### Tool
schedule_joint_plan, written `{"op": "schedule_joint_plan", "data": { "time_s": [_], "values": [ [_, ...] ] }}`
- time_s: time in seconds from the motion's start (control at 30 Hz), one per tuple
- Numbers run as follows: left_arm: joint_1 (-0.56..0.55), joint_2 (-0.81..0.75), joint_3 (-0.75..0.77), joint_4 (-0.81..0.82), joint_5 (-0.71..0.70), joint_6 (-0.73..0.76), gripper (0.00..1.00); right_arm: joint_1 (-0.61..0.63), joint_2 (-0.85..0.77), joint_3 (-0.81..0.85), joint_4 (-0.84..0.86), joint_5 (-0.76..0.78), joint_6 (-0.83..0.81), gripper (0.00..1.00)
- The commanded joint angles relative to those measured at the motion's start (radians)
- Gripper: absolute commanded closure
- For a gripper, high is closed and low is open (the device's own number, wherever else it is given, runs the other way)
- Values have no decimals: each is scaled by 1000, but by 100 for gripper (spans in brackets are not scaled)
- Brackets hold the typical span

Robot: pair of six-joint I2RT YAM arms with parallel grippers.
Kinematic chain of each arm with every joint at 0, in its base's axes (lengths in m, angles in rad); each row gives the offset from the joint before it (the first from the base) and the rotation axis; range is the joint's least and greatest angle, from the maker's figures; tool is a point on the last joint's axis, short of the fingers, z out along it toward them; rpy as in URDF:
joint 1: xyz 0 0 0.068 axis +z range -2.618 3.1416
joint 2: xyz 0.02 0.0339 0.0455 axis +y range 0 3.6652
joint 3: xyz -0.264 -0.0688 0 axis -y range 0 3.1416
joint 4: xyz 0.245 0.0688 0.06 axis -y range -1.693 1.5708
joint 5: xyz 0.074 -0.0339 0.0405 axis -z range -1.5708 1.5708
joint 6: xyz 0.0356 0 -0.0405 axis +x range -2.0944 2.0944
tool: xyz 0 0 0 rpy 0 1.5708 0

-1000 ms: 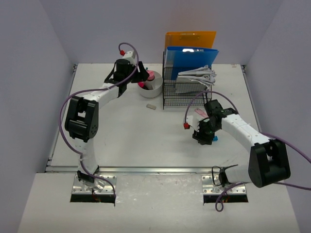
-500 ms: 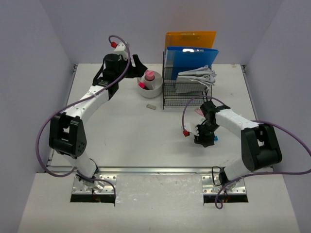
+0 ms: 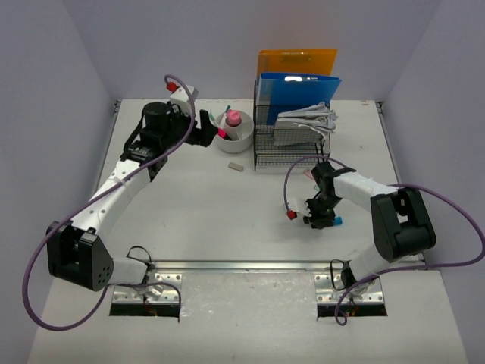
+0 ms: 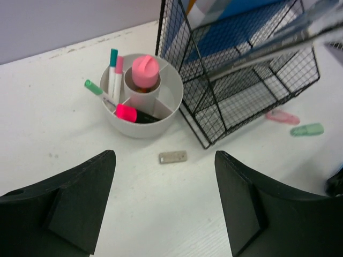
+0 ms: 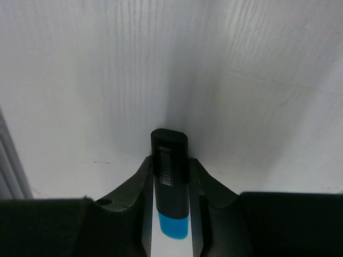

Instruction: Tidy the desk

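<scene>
On the right side of the white tabletop (image 3: pixel 197 220), in front of the wire rack (image 3: pixel 292 144), the right gripper (image 3: pixel 321 218) is seen lowered to the surface. In the right wrist view its fingers are drawn in tight on both sides of a marker (image 5: pixel 169 158), black-bodied with a blue cap. Contact appears made, so the marker is judged gripped. Whether it is off the surface cannot be told.

The left gripper (image 3: pixel 206 135) hovers near the white pen holder (image 4: pixel 140 130), jaws spread wide, nothing between them. The holder is sectioned: markers are stood in the outer compartments, a pink-capped bottle (image 4: pixel 144 72) in the centre one.

Noted loose on the tabletop:
- a small grey eraser (image 4: pixel 172 157) just in front of the holder
- a pink clip (image 4: pixel 282 116) and a green clip (image 4: pixel 307 129) by the rack's foot

Step in hand, as judged: pick-up of the stray marker by the right arm. A straight lift clear of the surface is called for next. The marker is then to be carried to an outer compartment of the holder, the rack's corner being avoided. Eraser and clips are left to be gathered.
</scene>
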Motion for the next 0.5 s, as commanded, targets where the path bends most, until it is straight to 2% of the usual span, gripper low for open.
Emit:
{"op": "schedule_joint_plan", "data": {
  "time_s": [0.0,0.13,0.23,0.3,0.37,0.47],
  "values": [
    [-6,-124,-70,-67,51,242,27,3,-6,147,-118,-183,158,100],
    [-6,-256,-150,-32,156,396,27,1,-2,359,-214,-426,545,100],
    [-8,-310,-196,-6,316,533,27,1,-3,459,-179,-602,881,100],
    [-43,-318,-203,-13,370,629,28,-2,-5,472,-127,-667,1024,100],
    [-112,-316,-204,-39,368,735,30,-3,-3,460,-70,-765,1248,100],
    [-288,-310,-207,-107,322,964,35,-12,4,415,10,-855,1484,100]
  ]
}}
